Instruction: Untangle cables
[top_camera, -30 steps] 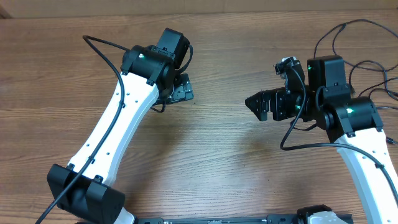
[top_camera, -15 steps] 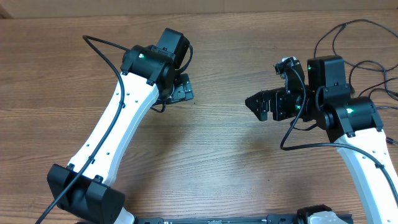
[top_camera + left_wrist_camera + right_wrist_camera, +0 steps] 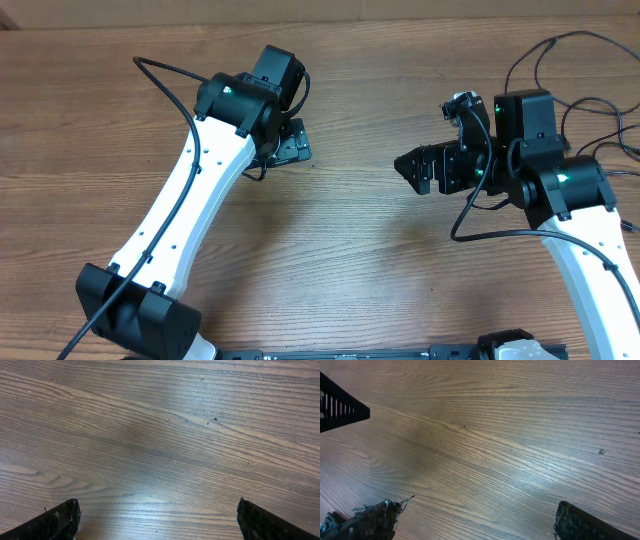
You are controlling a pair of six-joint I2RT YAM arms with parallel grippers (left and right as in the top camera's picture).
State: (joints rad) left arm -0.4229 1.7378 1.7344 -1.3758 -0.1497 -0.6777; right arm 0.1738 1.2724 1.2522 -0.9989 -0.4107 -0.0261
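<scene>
Thin black cables (image 3: 545,55) loop over the table's far right corner, partly behind my right arm; no plugs show. More of this cord (image 3: 605,108) runs off the right edge. My left gripper (image 3: 292,148) points down at bare wood left of centre, far from the cables. In the left wrist view it (image 3: 160,525) is open, with only wood between its fingertips (image 3: 60,521). My right gripper (image 3: 420,168) points left, away from the cables, with its jaws wide apart. In the right wrist view it (image 3: 477,521) is open over bare wood.
The brown wooden table (image 3: 350,240) fills all views. A thicker black arm cable (image 3: 165,75) arcs off the left arm, and another (image 3: 470,228) hangs below the right wrist. A slotted black part of the left gripper (image 3: 340,407) shows at the right wrist view's upper left.
</scene>
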